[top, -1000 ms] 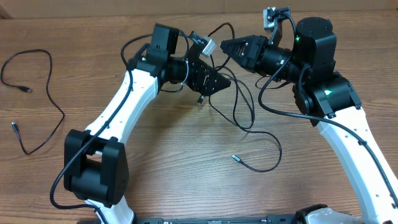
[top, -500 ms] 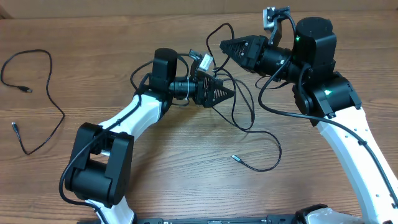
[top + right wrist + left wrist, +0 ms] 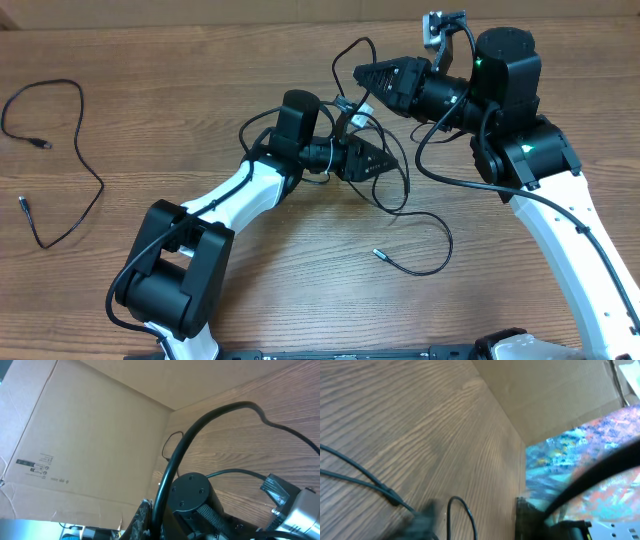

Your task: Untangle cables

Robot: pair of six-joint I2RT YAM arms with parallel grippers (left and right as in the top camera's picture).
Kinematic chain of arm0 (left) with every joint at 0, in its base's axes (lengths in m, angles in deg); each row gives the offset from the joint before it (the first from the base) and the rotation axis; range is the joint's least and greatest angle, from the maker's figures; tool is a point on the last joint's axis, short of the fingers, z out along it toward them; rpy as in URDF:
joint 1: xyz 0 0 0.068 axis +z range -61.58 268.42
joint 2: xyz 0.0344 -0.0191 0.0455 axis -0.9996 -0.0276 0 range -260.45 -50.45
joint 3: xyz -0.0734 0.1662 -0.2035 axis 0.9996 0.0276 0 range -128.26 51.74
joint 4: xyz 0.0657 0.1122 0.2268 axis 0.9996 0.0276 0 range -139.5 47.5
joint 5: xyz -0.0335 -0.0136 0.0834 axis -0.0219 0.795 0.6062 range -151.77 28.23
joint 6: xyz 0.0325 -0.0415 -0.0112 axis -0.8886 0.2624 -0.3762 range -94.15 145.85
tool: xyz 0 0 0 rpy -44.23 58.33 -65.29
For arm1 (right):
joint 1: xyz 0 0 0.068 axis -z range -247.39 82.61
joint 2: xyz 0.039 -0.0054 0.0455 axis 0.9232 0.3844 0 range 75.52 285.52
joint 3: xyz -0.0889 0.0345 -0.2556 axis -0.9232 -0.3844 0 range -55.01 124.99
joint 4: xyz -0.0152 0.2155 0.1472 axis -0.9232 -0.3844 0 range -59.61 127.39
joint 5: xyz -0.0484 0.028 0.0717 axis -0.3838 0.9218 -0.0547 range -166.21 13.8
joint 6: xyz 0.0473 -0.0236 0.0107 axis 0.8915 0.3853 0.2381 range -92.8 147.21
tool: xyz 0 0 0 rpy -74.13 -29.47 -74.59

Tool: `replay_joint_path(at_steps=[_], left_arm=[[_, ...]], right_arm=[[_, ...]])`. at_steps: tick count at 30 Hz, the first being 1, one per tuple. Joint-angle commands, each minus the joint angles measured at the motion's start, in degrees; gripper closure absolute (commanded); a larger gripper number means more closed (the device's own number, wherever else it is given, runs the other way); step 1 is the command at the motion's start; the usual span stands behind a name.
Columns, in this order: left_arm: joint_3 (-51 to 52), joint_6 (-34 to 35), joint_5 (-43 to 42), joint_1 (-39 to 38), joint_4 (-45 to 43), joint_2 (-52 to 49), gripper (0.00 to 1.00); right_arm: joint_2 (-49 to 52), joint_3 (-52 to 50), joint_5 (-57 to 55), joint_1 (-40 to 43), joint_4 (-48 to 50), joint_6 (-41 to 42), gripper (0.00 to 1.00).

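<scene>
- Under everything, the wooden bench carries two lots of cord, well apart: one at the left edge and one in the middle.
- On the right, the right arm reaches leftward over the far half of the bench. Its right pincer is closed, and a strand looping up at its tip looks pinched there.
- From the near left, the left arm stretches toward the centre. Its left pincer is pushed in among the strands, just near of the other pincer. It looks open, but I cannot tell how wide it stands, as overhead it is only a dark wedge and its own camera gives mostly blur.
- In the middle, the tangle of cables runs between the two pincers and spills toward the near right. Its loops cross one another, and one silver-tipped plug lies free on the wood.
- At the far left, a single cable lies alone in an open curve, with nothing crossing it.
- The job looks partly done. One cord lies out and apart, while the central strands are crossed and have yet to be drawn apart, probably by moving the pincers away from each other.
</scene>
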Motion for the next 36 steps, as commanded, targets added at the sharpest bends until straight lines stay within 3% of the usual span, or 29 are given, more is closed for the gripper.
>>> replay_joint_path(at_steps=[1, 2, 8, 13, 22, 27, 36], left_arm=[[0.33, 1.22, 1.51, 1.01, -0.17, -0.52, 0.91], [0.33, 1.2, 1.31, 1.27, -0.17, -0.52, 0.96], [0.33, -3.21, 1.57, 1.36, 2.89, -0.52, 0.96], [0.33, -3.15, 1.36, 1.75, 3.43, -0.52, 0.96], [0.33, -3.17, 1.57, 2.05, 3.63, -0.52, 0.96], [0.33, -3.17, 4.35, 2.12, 4.68, -0.5, 0.96], [0.15, -1.81, 5.38, 2.27, 5.31, -0.35, 0.96]], right_arm=[[-1.14, 1.62, 1.03, 0.13, 0.37, -0.02, 0.96], [-1.14, 1.62, 1.03, 0.13, 0.37, -0.02, 0.96], [-1.14, 1.62, 0.02, 1.22, -1.22, -1.57, 0.96], [-1.11, 1.62, -4.55, 4.04, -10.32, -2.47, 0.96], [-0.09, 1.6, -22.49, 5.2, -32.09, -9.99, 0.96], [0.92, 0.7, -36.13, 5.2, -41.77, -9.97, 0.96], [3.87, -4.74, -44.89, 5.2, -44.52, -9.92, 0.96]])
